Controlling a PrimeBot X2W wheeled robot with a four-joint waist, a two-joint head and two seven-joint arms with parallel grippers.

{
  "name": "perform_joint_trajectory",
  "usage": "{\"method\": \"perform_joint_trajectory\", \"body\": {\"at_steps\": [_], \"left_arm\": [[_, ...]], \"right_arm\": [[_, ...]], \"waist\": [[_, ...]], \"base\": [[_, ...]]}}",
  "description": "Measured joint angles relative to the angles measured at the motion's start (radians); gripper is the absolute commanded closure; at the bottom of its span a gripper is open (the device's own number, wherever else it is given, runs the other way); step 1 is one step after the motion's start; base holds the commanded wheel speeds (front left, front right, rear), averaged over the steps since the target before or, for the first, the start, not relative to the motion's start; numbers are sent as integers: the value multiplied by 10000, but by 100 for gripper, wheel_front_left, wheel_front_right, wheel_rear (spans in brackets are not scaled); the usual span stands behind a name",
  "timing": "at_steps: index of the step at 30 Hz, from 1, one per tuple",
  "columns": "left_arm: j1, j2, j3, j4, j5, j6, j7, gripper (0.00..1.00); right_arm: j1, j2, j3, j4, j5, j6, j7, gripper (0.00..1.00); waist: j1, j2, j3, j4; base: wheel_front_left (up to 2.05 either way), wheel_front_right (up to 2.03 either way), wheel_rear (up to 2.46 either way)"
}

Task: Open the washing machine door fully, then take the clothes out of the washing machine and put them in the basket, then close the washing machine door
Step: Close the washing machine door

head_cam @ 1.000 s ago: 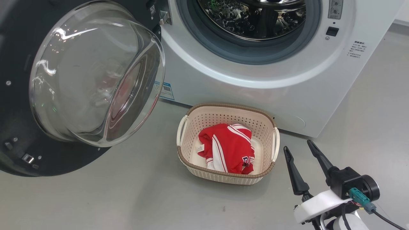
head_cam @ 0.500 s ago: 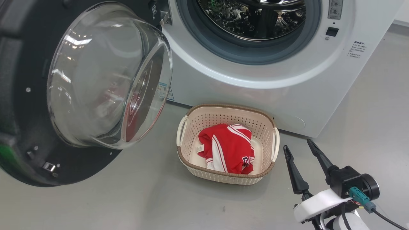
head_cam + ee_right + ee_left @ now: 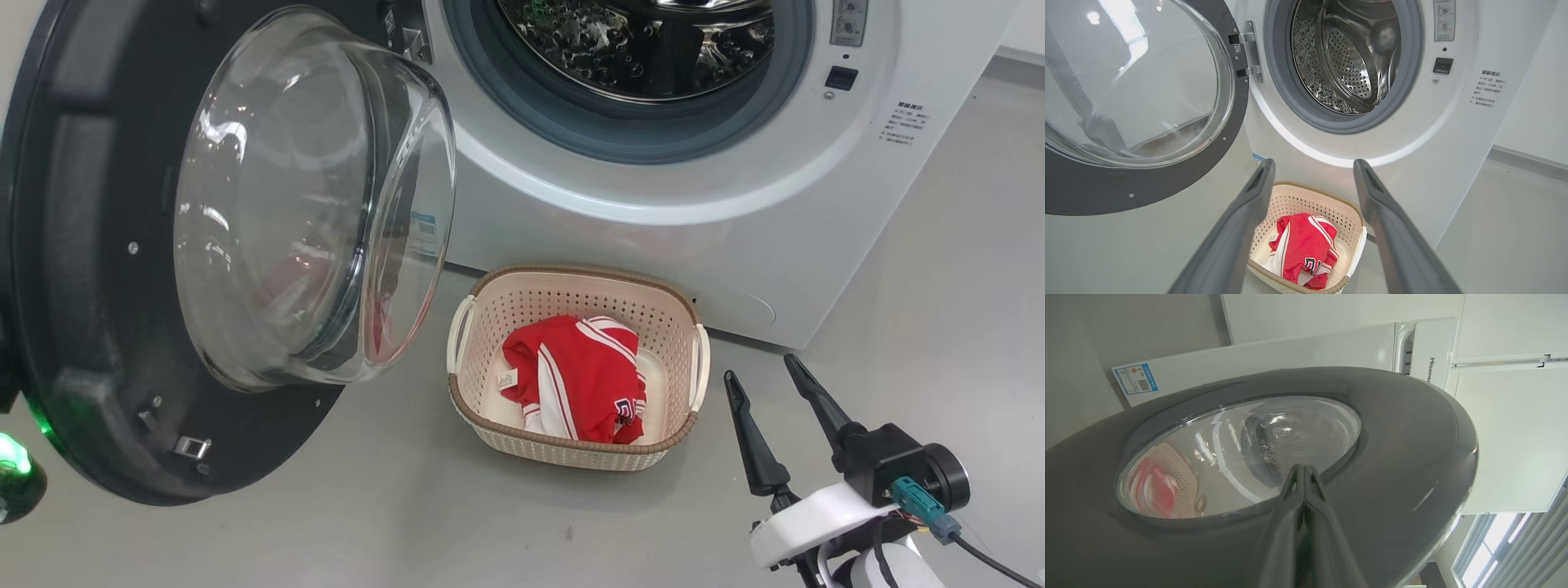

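From the head, we see the door (image 3: 82, 245) swung out at nine o'clock and the washing machine (image 3: 653, 212) at twelve. The basket (image 3: 571, 278) sits on the floor (image 3: 326, 506) at centre, with the clothes (image 3: 571, 376) inside it. Our right gripper (image 3: 759, 369) hangs at five o'clock, fingers spread wide and empty.

From the left wrist, our left gripper (image 3: 1302, 470) has its fingers pressed together, pointing at the door's outer face.

From the right wrist, the basket lies at six o'clock between our spread fingers.
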Motion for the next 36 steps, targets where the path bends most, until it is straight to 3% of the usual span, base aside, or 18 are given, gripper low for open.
{"method": "perform_joint_trajectory", "body": {"at_steps": [15,36], "left_arm": [[345,-44,-656,-1001,-420,-531,1557,100],[928,-205,-1361,-2784,-667,-882,2792,100]], "right_arm": [[-58,23,73,29,0,-13,-2,0],[-231,184,163,75,65,-17,-17,0]], "waist": [[0,0,-15,-179],[0,0,87,-1200]], "base": [[0,0,0],[0,0,0]]}}
